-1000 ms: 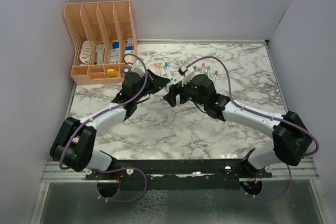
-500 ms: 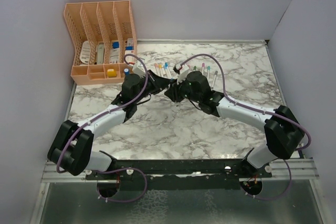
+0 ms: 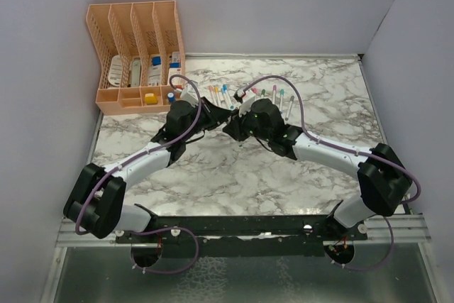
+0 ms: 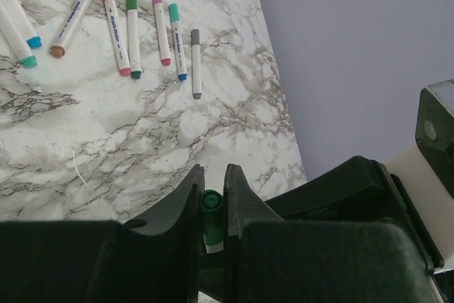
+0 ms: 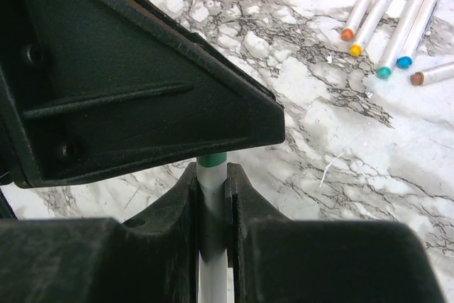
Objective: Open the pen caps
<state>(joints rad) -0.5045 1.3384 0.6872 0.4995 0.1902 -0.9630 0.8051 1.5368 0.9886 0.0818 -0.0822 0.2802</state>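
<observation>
Left end effector (image 4: 213, 179) pinches a glossy green cap (image 4: 211, 211). Right end effector (image 5: 211, 172) clamps the smooth white barrel (image 5: 211, 200), seemingly of the same marker. Both hover mid-scene over the veined marble tabletop (image 3: 234, 168), just near of the far marker row (image 4: 135, 30).

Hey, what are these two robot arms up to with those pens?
The two arms meet over the marble table, sharing one pen. The left gripper pinches its green cap, the right gripper clamps the white barrel. The cap seems not yet off. Other capped pens lie in a row on the table.
</observation>
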